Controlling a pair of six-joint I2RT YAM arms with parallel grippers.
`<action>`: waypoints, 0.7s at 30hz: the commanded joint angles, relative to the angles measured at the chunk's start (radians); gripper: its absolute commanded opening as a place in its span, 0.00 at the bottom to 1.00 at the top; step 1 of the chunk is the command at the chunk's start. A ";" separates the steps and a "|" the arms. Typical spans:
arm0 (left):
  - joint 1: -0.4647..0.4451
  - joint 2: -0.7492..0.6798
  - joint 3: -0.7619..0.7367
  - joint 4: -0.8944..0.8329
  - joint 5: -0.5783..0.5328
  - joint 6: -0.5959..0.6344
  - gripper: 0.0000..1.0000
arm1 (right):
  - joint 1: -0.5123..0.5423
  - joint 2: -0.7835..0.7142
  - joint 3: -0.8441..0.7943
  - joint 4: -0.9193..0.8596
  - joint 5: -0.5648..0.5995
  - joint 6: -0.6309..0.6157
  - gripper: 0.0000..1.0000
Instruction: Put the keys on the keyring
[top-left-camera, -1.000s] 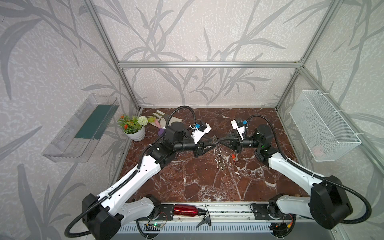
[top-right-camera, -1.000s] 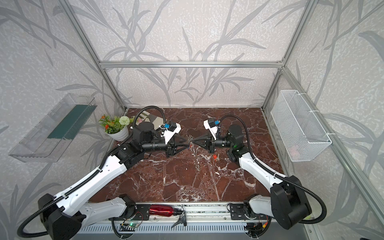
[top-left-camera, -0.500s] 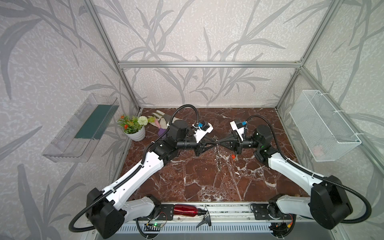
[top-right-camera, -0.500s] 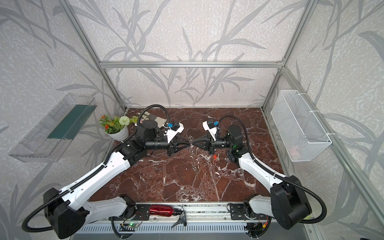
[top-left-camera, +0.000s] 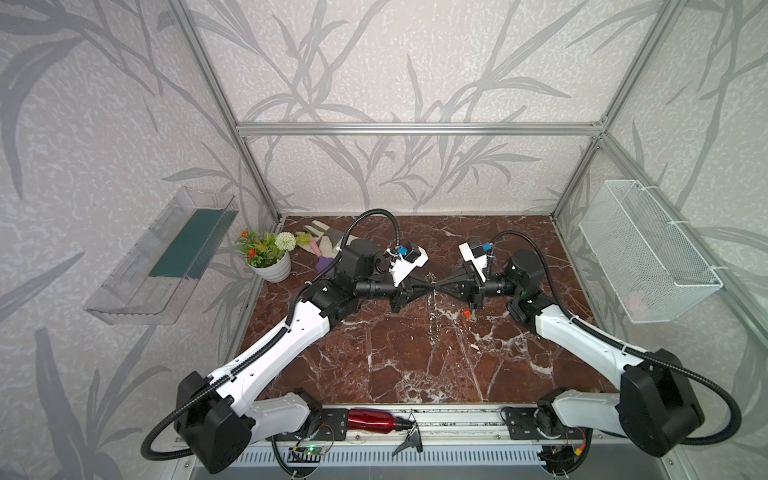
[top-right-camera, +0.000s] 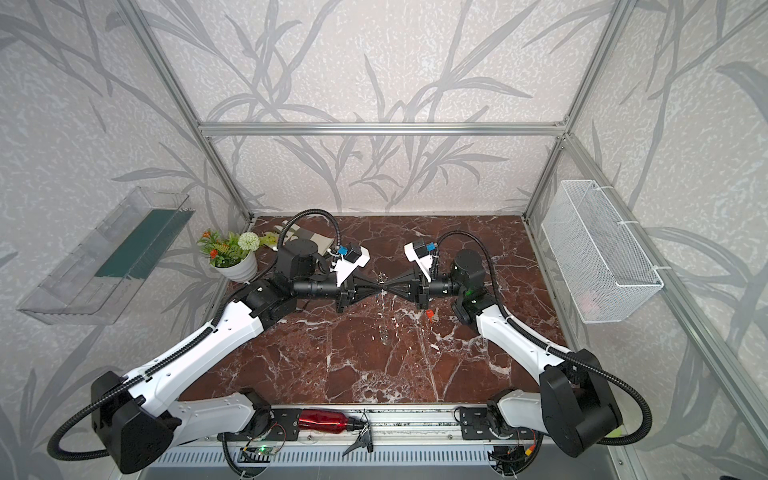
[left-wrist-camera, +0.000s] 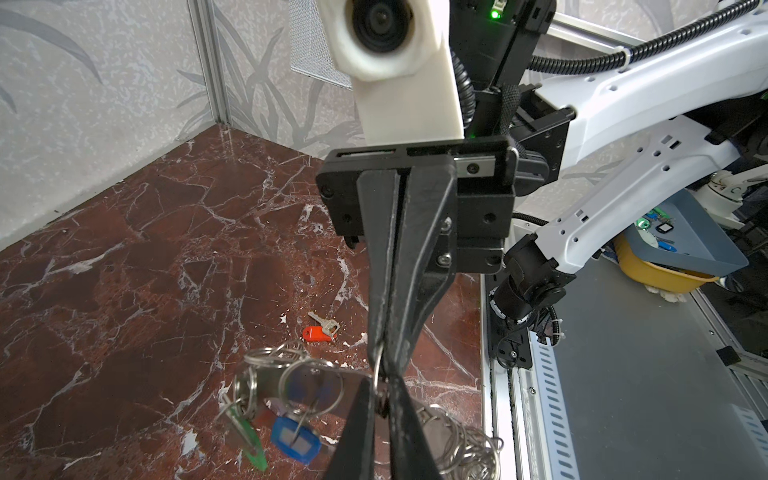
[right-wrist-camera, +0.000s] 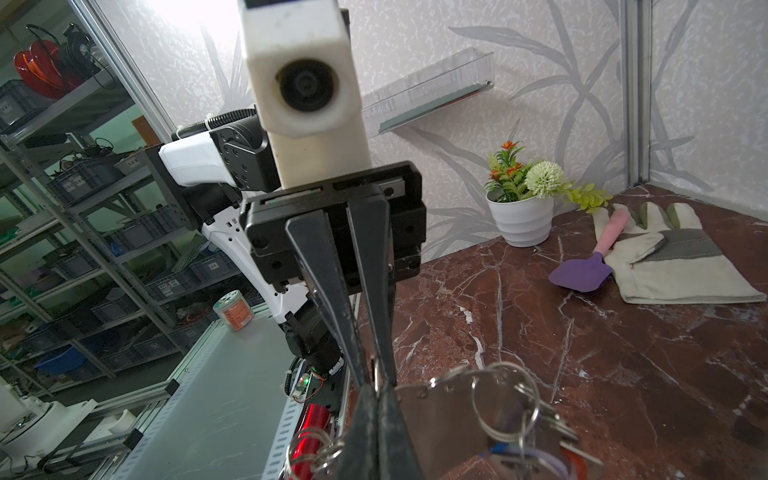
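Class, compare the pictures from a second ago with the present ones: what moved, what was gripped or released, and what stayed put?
The left gripper moved in towards the right gripper until their tips met, and its jaws closed on a ring of the keyring. The right gripper kept its hold on the keyring; the red-tagged key stayed on the table.

A white pot of artificial flowers (top-left-camera: 269, 266) stands in the far left corner of the red marble table (top-left-camera: 415, 365). Near it lies a pale work glove (right-wrist-camera: 673, 257), and the pink handle of a small purple shovel (right-wrist-camera: 582, 276) rests on it. A clear shelf (top-left-camera: 166, 262) hangs on the left wall and a white wire basket (top-left-camera: 648, 257) on the right, and a red bottle (top-left-camera: 372, 419) lies along the front rail.
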 joint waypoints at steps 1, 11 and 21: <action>0.003 0.001 0.030 0.034 0.029 0.007 0.08 | 0.005 0.003 0.034 0.046 -0.019 0.001 0.00; 0.002 0.005 0.024 0.051 0.034 -0.017 0.00 | 0.007 0.011 0.037 0.042 -0.021 -0.001 0.00; -0.035 -0.092 -0.153 0.304 -0.154 -0.087 0.00 | -0.001 -0.042 0.030 0.003 0.102 0.010 0.30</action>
